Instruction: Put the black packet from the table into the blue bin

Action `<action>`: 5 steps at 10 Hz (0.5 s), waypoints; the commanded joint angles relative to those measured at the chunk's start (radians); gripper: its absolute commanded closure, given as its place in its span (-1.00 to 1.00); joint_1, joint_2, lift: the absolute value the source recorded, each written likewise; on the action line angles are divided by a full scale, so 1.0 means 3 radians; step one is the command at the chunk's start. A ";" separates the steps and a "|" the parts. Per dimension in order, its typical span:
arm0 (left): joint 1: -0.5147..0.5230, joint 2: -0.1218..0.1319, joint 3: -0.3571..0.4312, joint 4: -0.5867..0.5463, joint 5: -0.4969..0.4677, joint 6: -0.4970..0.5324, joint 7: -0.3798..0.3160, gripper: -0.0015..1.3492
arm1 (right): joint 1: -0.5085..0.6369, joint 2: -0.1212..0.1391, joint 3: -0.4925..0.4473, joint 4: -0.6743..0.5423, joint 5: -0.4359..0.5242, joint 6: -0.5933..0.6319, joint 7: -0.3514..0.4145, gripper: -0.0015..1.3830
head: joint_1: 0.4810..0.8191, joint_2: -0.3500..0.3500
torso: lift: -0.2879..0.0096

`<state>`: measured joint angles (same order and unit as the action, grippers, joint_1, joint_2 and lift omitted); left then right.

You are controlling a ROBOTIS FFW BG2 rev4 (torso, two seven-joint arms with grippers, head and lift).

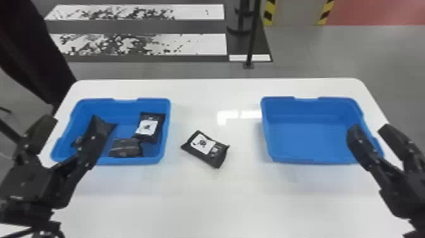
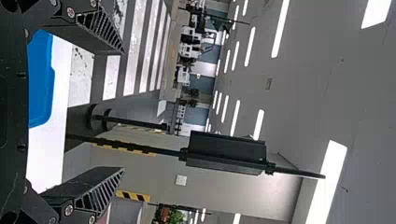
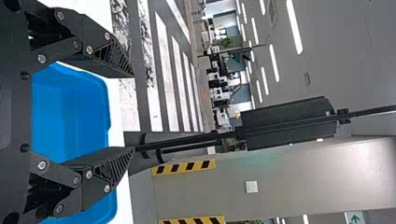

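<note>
A black packet (image 1: 206, 148) with a white label lies on the white table between two blue bins. The left blue bin (image 1: 126, 160) holds several black packets; the right blue bin (image 1: 313, 139) has nothing in it. My left gripper (image 1: 73, 128) is above the left bin's outer side, its fingers spread apart and holding nothing. My right gripper (image 1: 370, 128) is over the outer edge of the right bin, also spread with nothing between its fingers. In the left wrist view, the left gripper (image 2: 122, 111) stands open; in the right wrist view, the right gripper (image 3: 133, 112) does too.
The white table (image 1: 202, 202) extends in front of and behind the bins. On the floor beyond its far edge stands a thin black pole (image 1: 253, 38). A dark upright shape (image 1: 34, 53) stands by the table's far left corner.
</note>
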<state>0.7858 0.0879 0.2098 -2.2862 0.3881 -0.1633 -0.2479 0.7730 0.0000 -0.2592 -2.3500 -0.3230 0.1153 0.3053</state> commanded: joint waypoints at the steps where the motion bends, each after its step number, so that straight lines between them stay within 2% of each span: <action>1: -0.0050 0.0055 -0.0094 0.0000 -0.0031 0.0070 -0.0002 -0.78 | -0.0008 0.0003 0.0000 0.0000 0.0000 0.0000 0.0000 -0.26 | 0.27 0.03 | 0.20; 3: -0.0206 0.0167 -0.0320 0.0090 -0.0197 0.0307 -0.0058 -0.78 | -0.0024 0.0003 0.0000 0.0016 0.0000 0.0000 0.0000 -0.26 | 0.27 -0.08 | 0.20; 5: -0.0525 0.0208 -0.0473 0.0262 -0.0390 0.0618 -0.0237 -0.78 | -0.0049 0.0003 0.0000 0.0033 0.0007 0.0000 0.0000 -0.26 | 0.27 -0.23 | 0.20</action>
<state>0.6594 0.1479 0.0808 -2.2231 0.2926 -0.0098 -0.3161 0.7627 0.0000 -0.2589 -2.3416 -0.3222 0.1153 0.3053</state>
